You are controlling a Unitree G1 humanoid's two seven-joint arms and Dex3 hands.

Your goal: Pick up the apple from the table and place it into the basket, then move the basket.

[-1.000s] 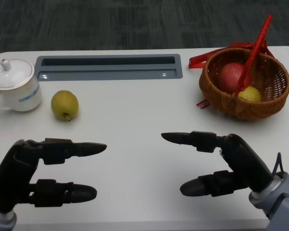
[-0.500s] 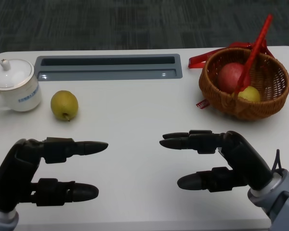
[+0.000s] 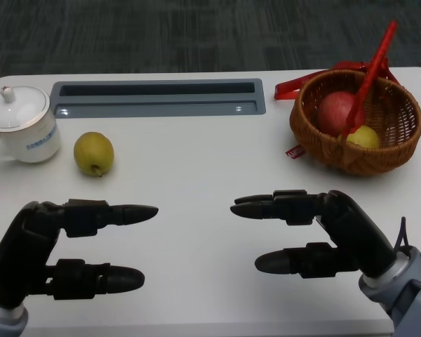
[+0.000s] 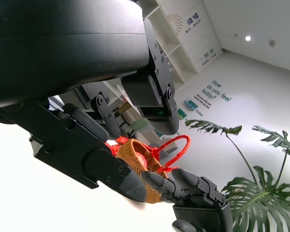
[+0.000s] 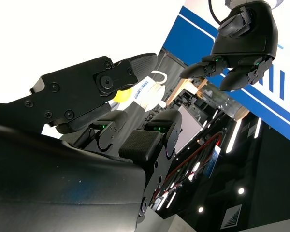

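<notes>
A yellow-green apple (image 3: 93,153) lies on the white table (image 3: 196,168) at the left, apart from both hands. The wicker basket (image 3: 351,160) with a red handle (image 3: 370,70) stands at the far right; a red apple (image 3: 335,111) and a yellow fruit (image 3: 365,137) lie inside it. My left hand (image 3: 63,249) hovers at the near left edge, fingers apart, holding nothing. My right hand (image 3: 330,239) hovers at the near right, fingers spread and empty, well short of the basket. The left wrist view shows the basket (image 4: 133,152) and my right hand (image 4: 198,193) beyond my own fingers.
A white lidded cup (image 3: 21,125) stands at the far left, close to the yellow-green apple. A grey recessed tray (image 3: 158,98) runs along the table's far side. In the right wrist view the cup (image 5: 149,89) and my left hand (image 5: 241,43) show.
My right hand's fingers have edged slightly to the left and closed a little. The left hand, the apple and the basket stay where they were.
</notes>
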